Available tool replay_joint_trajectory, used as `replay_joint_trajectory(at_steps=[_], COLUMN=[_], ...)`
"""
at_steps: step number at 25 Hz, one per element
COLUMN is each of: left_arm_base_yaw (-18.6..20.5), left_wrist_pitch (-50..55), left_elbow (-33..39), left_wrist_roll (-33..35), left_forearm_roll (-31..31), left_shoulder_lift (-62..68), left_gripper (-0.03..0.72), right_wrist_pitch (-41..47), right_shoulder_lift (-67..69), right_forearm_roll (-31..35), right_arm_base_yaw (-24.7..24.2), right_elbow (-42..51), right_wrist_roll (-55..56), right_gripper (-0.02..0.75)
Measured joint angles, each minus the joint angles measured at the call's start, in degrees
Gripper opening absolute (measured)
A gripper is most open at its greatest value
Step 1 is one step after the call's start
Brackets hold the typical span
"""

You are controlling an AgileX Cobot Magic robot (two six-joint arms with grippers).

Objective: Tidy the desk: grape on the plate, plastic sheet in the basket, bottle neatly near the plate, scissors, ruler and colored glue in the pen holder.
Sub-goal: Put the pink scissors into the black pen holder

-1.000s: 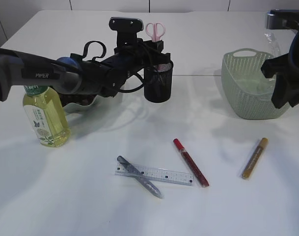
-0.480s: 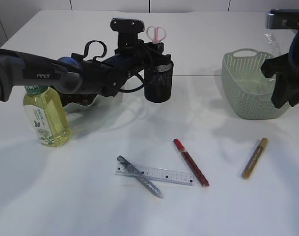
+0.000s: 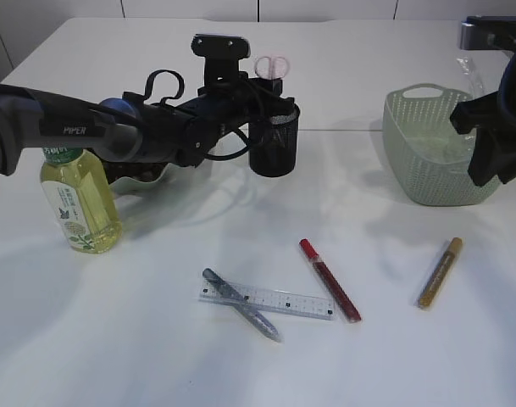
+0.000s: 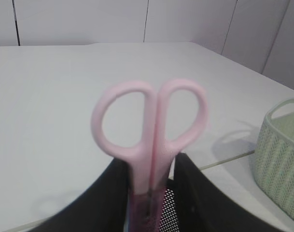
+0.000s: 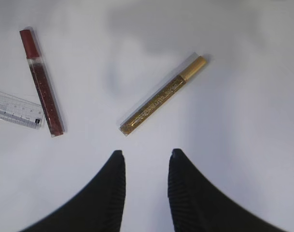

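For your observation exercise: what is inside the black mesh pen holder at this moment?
The pink scissors stand in the pen holder, handles up, just released by the left gripper. Their blades are hidden by the mesh and the fingers; any other contents cannot be seen.

My black left arm (image 3: pixel 88 127) stretches level across the white desk (image 3: pixel 156 356), its left pincer (image 4: pixel 149 193) just opened around the pink-handled scissors (image 4: pixel 149 125), which stand upright. My right pincer (image 5: pixel 146 169) hangs high, fingers (image 5: pixel 113 183) parted, holding nothing, pointing down.
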Motion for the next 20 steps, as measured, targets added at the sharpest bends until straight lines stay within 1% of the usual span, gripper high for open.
replay_joint_trajectory(at_steps=[6,14,20], left_arm_base_yaw=[0.0,0.0,0.0], left_wrist_pitch=[0.0,0.0,4.4], left_elbow=[0.0,0.0,0.0], left_wrist_roll=[0.0,0.0,0.0], left_forearm_roll=[0.0,0.0,0.1], left_shoulder_lift=[0.0,0.0,-2.3], left_gripper=[0.253,0.257,0.257], right_wrist_pitch=[0.0,0.0,-0.1], right_shoulder_lift=[0.0,0.0,0.0], right_forearm_roll=[0.0,0.0,0.0], right_arm_base_yaw=[0.0,0.0,0.0], right_elbow=[0.0,0.0,0.0], right_wrist_roll=[0.0,-0.1,-0.1], right_gripper=[0.238,0.237,0.237])
